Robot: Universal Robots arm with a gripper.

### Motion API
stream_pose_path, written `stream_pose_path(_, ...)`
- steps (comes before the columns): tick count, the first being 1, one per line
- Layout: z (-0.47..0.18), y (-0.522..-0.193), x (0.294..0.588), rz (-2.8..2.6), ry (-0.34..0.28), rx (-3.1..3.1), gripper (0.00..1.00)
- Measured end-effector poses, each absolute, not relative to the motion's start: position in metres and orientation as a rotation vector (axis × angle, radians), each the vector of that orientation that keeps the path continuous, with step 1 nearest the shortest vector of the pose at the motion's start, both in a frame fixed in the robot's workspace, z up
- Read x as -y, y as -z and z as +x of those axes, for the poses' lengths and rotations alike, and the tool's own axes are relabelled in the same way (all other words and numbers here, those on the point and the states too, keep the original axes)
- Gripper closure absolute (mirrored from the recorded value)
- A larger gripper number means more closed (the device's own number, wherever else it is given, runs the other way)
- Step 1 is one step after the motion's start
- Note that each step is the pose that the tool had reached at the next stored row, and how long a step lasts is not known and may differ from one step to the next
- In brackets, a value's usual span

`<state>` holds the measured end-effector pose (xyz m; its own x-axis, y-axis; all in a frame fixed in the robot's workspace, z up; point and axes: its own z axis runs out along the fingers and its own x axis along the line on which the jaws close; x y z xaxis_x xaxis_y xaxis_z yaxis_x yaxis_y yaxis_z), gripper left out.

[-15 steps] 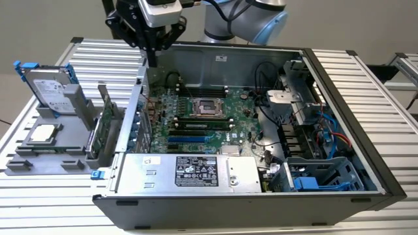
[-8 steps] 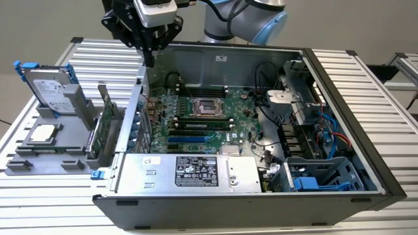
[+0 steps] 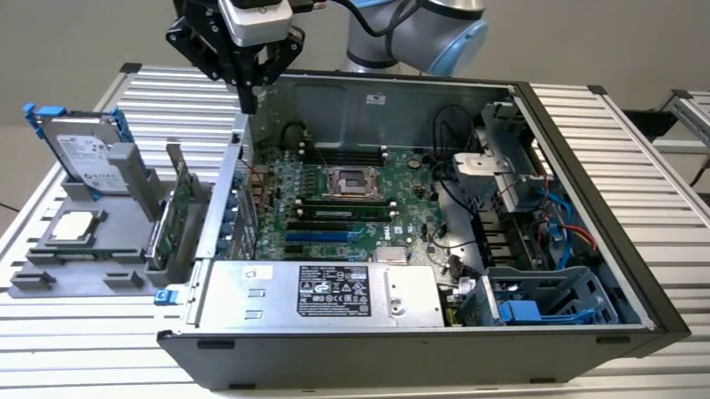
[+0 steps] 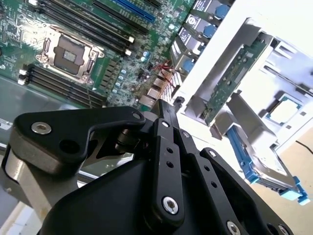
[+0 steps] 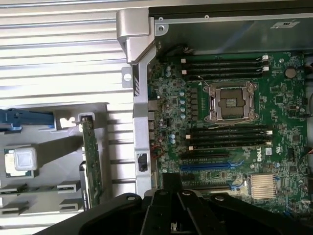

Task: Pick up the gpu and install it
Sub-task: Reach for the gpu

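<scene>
The gpu (image 3: pixel 175 218) is a thin green card standing on edge in a slot of the grey holder (image 3: pixel 78 278), at the exterior view's left, just outside the open computer case. It also appears as a green strip in both wrist views (image 4: pixel 230 81) (image 5: pixel 92 161). My black gripper (image 3: pixel 248 98) hangs above the case's left wall, higher than the gpu and apart from it. Its fingers are pressed together with nothing between them, and the same closed tips show in both wrist views (image 4: pixel 164 106) (image 5: pixel 171 180).
The open case holds a green motherboard (image 3: pixel 332 199) with an empty processor socket (image 5: pixel 230 102), a silver power supply (image 3: pixel 322 293) and drive cages (image 3: pixel 533 299). On the grey holder stand a hard drive in a blue frame (image 3: pixel 83 154) and a square processor chip (image 3: pixel 69 226).
</scene>
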<state>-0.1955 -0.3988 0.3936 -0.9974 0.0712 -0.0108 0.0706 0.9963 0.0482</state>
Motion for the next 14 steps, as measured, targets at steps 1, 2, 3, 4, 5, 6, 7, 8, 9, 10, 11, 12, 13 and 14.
stream_pose_path(1,-0.1963,-0.3936,0.3988,0.111,-0.075,-3.126,1.0)
stream_pose_path(2,-0.1971,-0.3936,0.3988,0.111,-0.075,-3.126,1.0)
stream_pose_path(3,-0.1978,-0.3936,0.3988,0.111,-0.075,-3.126,1.0)
stream_pose_path(4,-0.1985,-0.3936,0.3988,0.111,-0.075,-3.126,1.0)
stream_pose_path(5,-0.1992,-0.3935,0.3988,0.111,-0.075,-3.126,1.0)
stream_pose_path(6,-0.1999,-0.3935,0.3988,0.111,-0.075,-3.126,1.0)
stream_pose_path(7,-0.2006,-0.3935,0.3988,0.111,-0.075,-3.126,1.0)
stream_pose_path(8,-0.2013,-0.3935,0.3988,0.111,-0.075,-3.126,1.0)
stream_pose_path(9,-0.2019,-0.3935,0.3988,0.111,-0.075,-3.126,1.0)
stream_pose_path(10,-0.2025,-0.3935,0.3988,0.111,-0.075,-3.126,1.0)
stream_pose_path(11,-0.2031,-0.3935,0.3988,0.111,-0.075,-3.126,1.0)
stream_pose_path(12,-0.2038,-0.3935,0.3988,0.111,-0.075,-3.126,1.0)
stream_pose_path(13,-0.2045,-0.3935,0.3988,0.111,-0.075,-3.126,1.0)
stream_pose_path(14,-0.2051,-0.3934,0.3988,0.111,-0.075,-3.126,1.0)
